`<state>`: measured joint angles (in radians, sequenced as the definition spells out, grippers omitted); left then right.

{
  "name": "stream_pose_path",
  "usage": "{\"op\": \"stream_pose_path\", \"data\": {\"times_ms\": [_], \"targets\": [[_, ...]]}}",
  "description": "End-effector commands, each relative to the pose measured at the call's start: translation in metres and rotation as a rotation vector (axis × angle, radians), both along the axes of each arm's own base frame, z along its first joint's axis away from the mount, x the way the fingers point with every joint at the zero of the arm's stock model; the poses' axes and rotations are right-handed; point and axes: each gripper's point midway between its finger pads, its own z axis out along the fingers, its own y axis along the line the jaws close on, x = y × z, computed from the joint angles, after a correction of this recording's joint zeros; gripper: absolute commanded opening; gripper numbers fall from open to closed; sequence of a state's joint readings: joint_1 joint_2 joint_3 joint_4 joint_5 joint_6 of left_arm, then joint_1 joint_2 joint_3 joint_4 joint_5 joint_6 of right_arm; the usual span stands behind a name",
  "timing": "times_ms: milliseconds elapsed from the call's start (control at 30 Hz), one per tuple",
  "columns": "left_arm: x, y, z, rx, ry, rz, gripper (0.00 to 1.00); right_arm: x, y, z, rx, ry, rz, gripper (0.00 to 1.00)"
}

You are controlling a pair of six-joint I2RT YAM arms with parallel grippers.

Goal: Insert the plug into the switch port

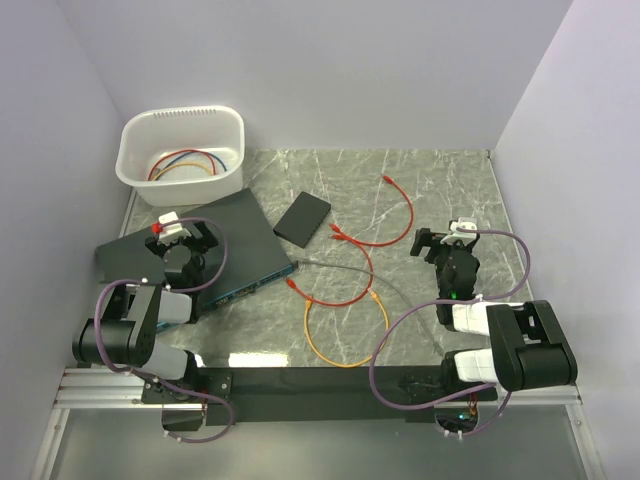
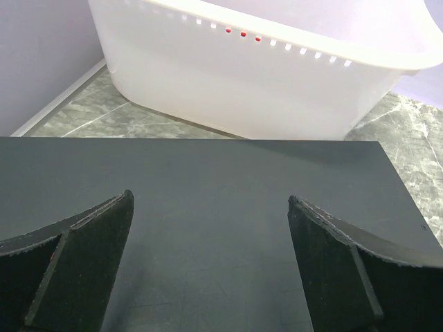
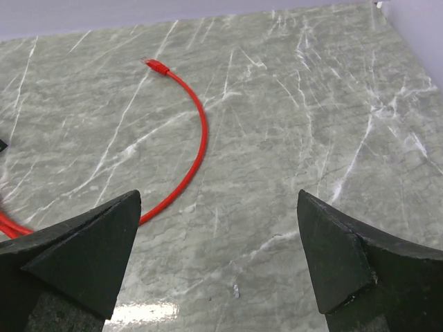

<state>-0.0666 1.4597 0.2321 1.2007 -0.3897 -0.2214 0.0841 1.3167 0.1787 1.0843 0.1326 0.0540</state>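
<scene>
**Both grippers open and empty; plug lies ahead-left of the right one**

The left gripper (image 1: pixel 185 235) (image 2: pixel 211 228) hangs over the flat black top of the switch (image 1: pixel 215 240) (image 2: pixel 208 194). Its jaws are spread wide with nothing between them. Both fingers (image 2: pixel 97 235) are clear of the switch surface. Straight ahead of it, just past the switch's far edge, stands the white tub (image 1: pixel 180 135) (image 2: pixel 263 76). In the top view, coloured cables lie coiled inside the tub.

The ports (image 1: pixel 245 285) run along the switch's teal front face, behind this gripper and to its right. They are too small to tell one from another.

The right gripper (image 1: pixel 452 235) (image 3: pixel 218 235) is over bare table (image 1: pixel 450 180) (image 3: pixel 311 124). Its jaws are also wide apart and hold nothing.

The plug (image 1: pixel 388 180) (image 3: pixel 156 66) lies on the table ahead of the right gripper and to its left, well apart from it. The plug's red cable (image 1: pixel 408 215) (image 3: pixel 201 138) curves back past the gripper's left finger.

A second red plug (image 1: pixel 292 285) lies farther to this gripper's left, just beside the teal face but not in a port.

An orange cable (image 1: pixel 345 335) loops behind and to the left of the right gripper. A grey cable (image 1: pixel 380 280) runs across its left side toward the switch. The small black box (image 1: pixel 302 218) sits between the two grippers, nearer the left one.
</scene>
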Motion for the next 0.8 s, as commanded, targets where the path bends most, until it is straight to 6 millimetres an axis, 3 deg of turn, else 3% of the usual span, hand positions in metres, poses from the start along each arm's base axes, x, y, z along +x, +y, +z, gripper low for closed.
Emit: {"op": "stream_pose_path", "data": {"times_ms": [0,333,533,567,600,633,733,767], "targets": [[0.001,0.0,0.01,0.012,-0.042,-0.006,0.99,0.009,0.001,0.029,-0.002,-0.089,0.009,1.0],[0.001,0.0,0.01,0.013,-0.041,-0.006,0.99,0.008,-0.004,0.03,0.005,-0.093,-0.03,1.0],[0.001,0.0,0.011,0.013,-0.043,-0.006,0.99,-0.002,-0.004,0.059,-0.06,-0.118,-0.121,1.0],[0.001,0.0,0.011,0.013,-0.043,-0.006,0.99,-0.009,0.013,0.078,-0.067,-0.174,-0.094,1.0],[0.002,0.0,0.011,0.012,-0.045,-0.006,0.99,-0.015,0.017,0.09,-0.047,-0.219,-0.104,1.0],[0.001,0.0,0.011,0.013,-0.044,-0.006,0.99,-0.023,0.029,0.117,0.035,-0.309,-0.051,1.0],[0.001,0.0,0.01,0.015,-0.039,-0.007,0.99,-0.027,0.075,0.15,0.255,-0.264,0.15,1.0],[0.001,0.0,0.01,0.014,-0.04,-0.006,0.99,-0.038,0.094,0.169,0.298,-0.193,0.258,1.0]]}}
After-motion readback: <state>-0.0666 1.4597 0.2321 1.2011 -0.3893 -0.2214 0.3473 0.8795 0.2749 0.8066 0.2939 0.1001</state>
